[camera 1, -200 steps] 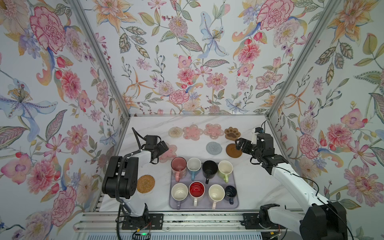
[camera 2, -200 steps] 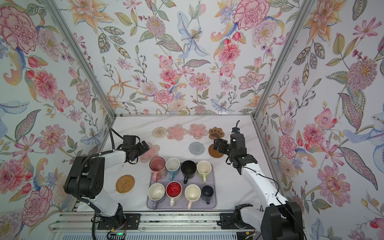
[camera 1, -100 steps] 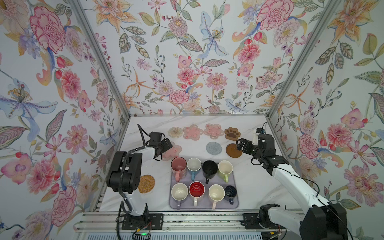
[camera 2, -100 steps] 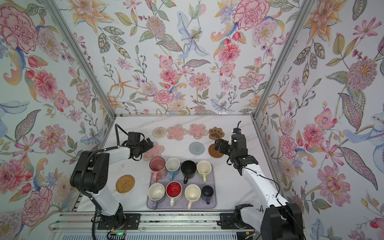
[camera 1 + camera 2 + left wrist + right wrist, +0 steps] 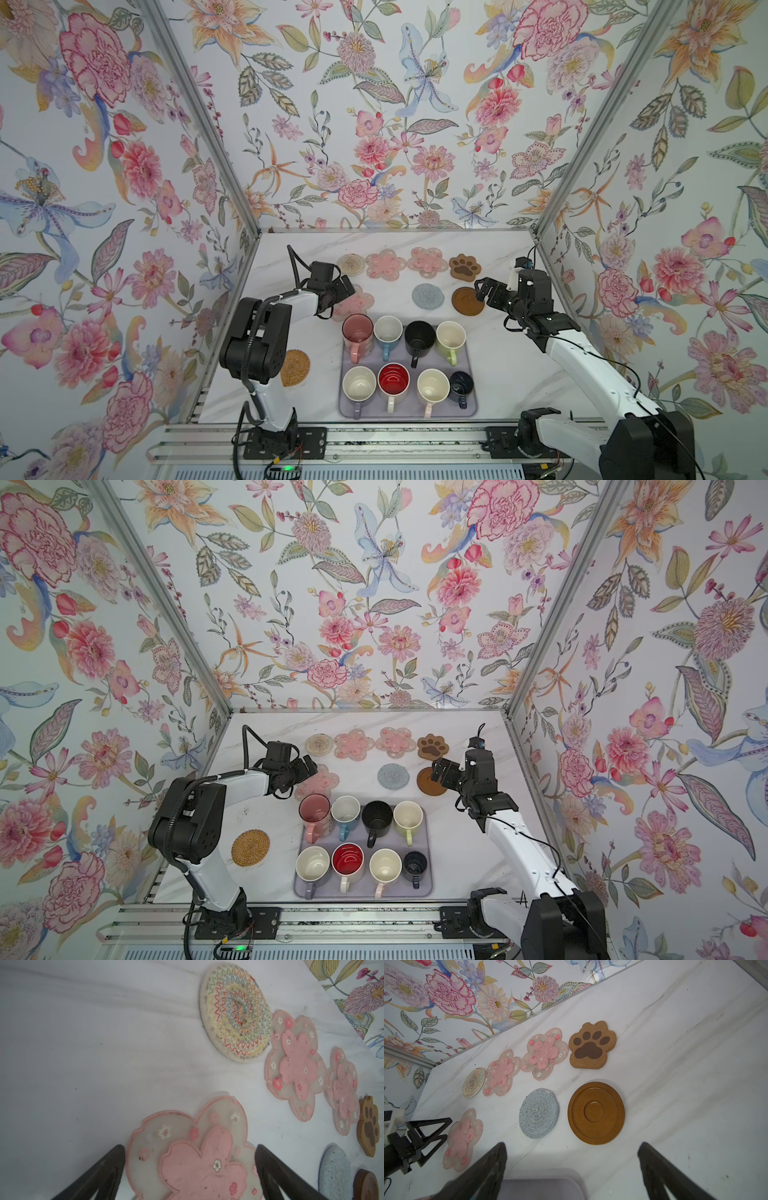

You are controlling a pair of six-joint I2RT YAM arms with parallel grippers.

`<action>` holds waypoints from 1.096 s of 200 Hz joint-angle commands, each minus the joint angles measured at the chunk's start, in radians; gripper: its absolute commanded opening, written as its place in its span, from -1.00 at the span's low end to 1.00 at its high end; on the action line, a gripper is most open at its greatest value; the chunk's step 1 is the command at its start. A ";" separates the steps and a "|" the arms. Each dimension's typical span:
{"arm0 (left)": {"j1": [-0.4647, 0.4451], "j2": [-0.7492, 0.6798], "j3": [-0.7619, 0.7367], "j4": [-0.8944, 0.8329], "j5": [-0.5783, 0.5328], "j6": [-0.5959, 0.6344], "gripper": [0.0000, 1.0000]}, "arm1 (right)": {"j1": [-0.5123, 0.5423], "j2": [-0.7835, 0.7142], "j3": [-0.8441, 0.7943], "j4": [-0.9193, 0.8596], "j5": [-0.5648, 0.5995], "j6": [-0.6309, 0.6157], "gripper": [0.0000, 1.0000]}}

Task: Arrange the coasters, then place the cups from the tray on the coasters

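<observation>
**Left gripper** (image 5: pixel 347 289): jaws spread wide, at the third pink translucent flower coaster. You have it low over the table. In the left wrist view one finger sits on each side of that coaster, which lies flat on the white marble table (image 5: pixel 507 374). Whether the fingers touch the coaster cannot be told.

**Right gripper** (image 5: pixel 484 289): jaws also wide apart. It is empty and hangs over bare table near the brown wooden disc coaster (image 5: pixel 596 1112). In the right wrist view, a corner of the pale lavender rectangular tray (image 5: pixel 542 1185) shows between its fingers.

**Back row**, left to right in both top views, set close together:
- clear beaded round coaster with coloured zigzags (image 5: pixel 351 263)
- first pink flower coaster (image 5: pixel 385 264)
- second pink flower coaster (image 5: pixel 427 262)
- brown paw-shaped coaster (image 5: pixel 464 267)

**Nearer row:** the third flower coaster, then a gap, then the grey knitted round coaster (image 5: pixel 428 295), with the wooden disc just beside it.

**Off on its own:** the woven rattan round coaster (image 5: pixel 250 848) lies well apart, left of the tray by your left arm.

**Tray:** it sits in the middle near the front edge. All eight cups stand upright on it in two rows of four, handles toward the front.
- **Far row:** pink mug (image 5: pixel 357 332), blue mug (image 5: pixel 387 330), black mug (image 5: pixel 419 334), light green mug (image 5: pixel 450 334).
- **Near row:** lavender mug (image 5: pixel 358 384), white mug with red inside (image 5: pixel 393 379), cream mug with pink handle (image 5: pixel 433 386), small dark navy mug (image 5: pixel 460 383).
</observation>
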 commanded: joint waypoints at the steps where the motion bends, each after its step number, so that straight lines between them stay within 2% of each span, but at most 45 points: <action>1: -0.016 0.019 0.023 -0.015 0.028 -0.024 0.98 | -0.011 -0.017 -0.012 -0.006 -0.010 -0.018 0.98; 95: -0.104 0.057 0.049 0.013 0.042 -0.080 0.98 | -0.023 -0.028 -0.027 -0.001 -0.022 -0.018 0.98; 219: -0.160 0.108 0.136 0.036 0.057 -0.121 0.98 | -0.035 -0.036 -0.034 0.003 -0.027 -0.018 0.99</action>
